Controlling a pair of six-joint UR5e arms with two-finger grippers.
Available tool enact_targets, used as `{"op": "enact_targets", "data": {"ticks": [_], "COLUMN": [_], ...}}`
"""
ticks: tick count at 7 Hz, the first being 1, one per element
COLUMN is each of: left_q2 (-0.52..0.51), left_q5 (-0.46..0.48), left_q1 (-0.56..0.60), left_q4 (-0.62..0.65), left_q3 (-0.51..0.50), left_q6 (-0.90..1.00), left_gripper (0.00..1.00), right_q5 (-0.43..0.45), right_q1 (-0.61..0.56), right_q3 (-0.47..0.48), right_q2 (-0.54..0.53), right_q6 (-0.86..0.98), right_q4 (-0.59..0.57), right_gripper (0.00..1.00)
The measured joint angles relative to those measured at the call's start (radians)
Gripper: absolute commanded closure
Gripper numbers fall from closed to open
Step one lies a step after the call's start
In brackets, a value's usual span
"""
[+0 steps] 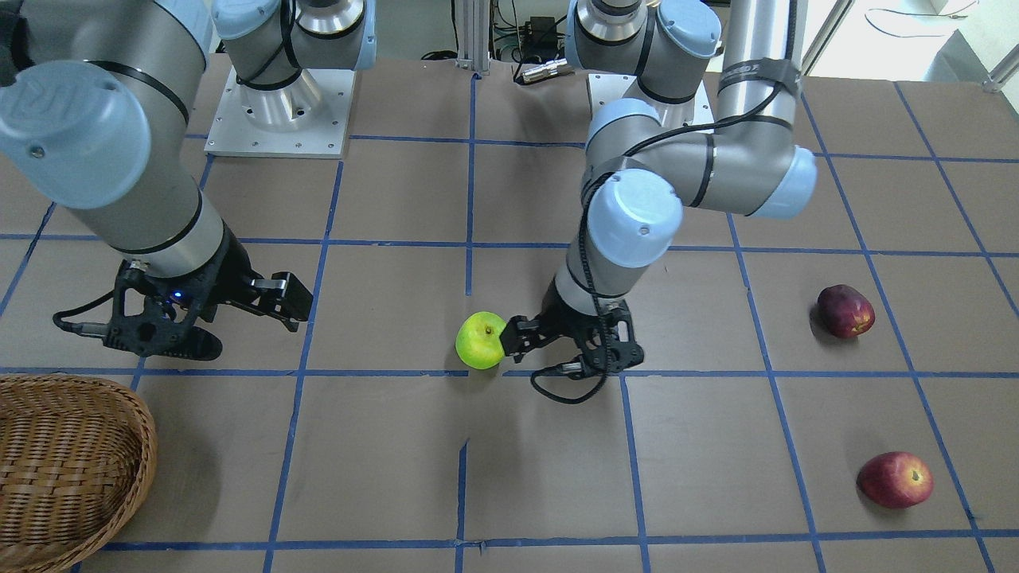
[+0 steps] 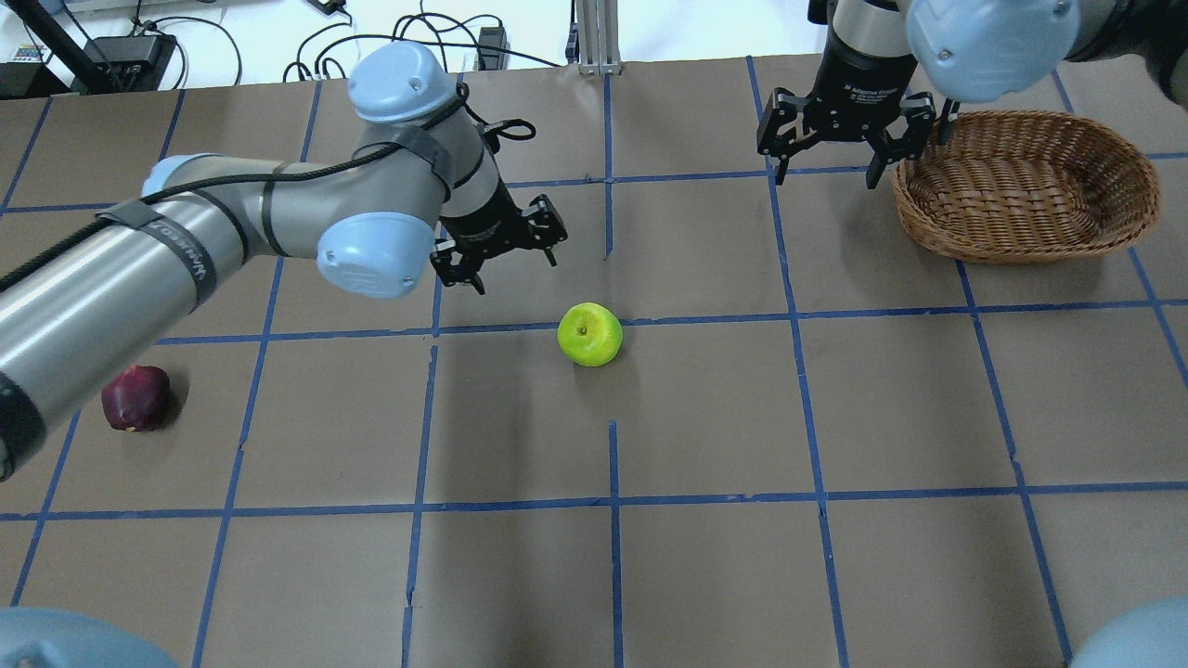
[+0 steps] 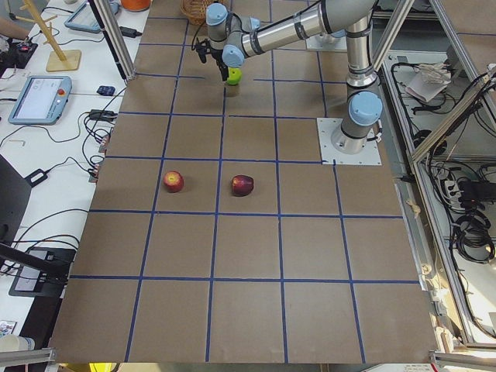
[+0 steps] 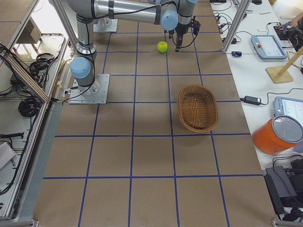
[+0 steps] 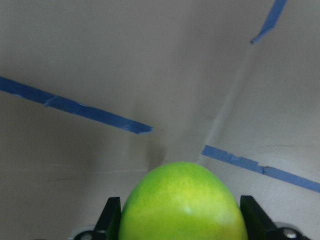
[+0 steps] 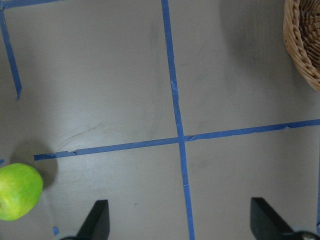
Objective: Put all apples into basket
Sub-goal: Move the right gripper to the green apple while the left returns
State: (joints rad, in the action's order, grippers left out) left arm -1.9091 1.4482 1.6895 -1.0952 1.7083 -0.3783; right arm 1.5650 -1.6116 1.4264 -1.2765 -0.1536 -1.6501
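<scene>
The yellow-green apple (image 1: 480,341) rests on the table's middle (image 2: 589,334). My left gripper (image 1: 509,338) is open and is still above and to one side of it. In the left wrist view the apple (image 5: 182,200) fills the gap between the two fingers (image 5: 111,220). The dark maroon apple (image 1: 845,310) and the lighter red apple (image 1: 896,479) lie apart on my left side. In the overhead view the maroon one (image 2: 135,397) shows and the red one is hidden. My right gripper (image 2: 840,153) is open and empty, hovering beside the wicker basket (image 2: 1021,250). The basket holds nothing.
The table (image 2: 705,575) is brown paper with a blue tape grid. My left arm's elbow (image 2: 376,255) reaches over the table's left half. Tablets, cables and an orange container (image 4: 279,135) lie on the benches beyond the far edge.
</scene>
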Motion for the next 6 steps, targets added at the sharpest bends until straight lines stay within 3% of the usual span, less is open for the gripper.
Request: {"op": "enact_targets", "data": {"ticks": [3, 6], "left_q2": [0.094, 0.110], "left_q5": [0.215, 0.233], "left_q1": [-0.279, -0.606], "left_q4": [-0.110, -0.020], "left_q3": [0.052, 0.114], "left_q6": [0.626, 1.078], "left_gripper": [0.00, 0.00], "right_q5": [-0.012, -0.092], "right_q1": [-0.171, -0.282], "right_q3": [0.003, 0.003], "right_q2": [0.085, 0.202], "right_q6": [-0.177, -0.266], "right_q4": [-0.074, -0.153], "right_gripper": [0.00, 0.00]}}
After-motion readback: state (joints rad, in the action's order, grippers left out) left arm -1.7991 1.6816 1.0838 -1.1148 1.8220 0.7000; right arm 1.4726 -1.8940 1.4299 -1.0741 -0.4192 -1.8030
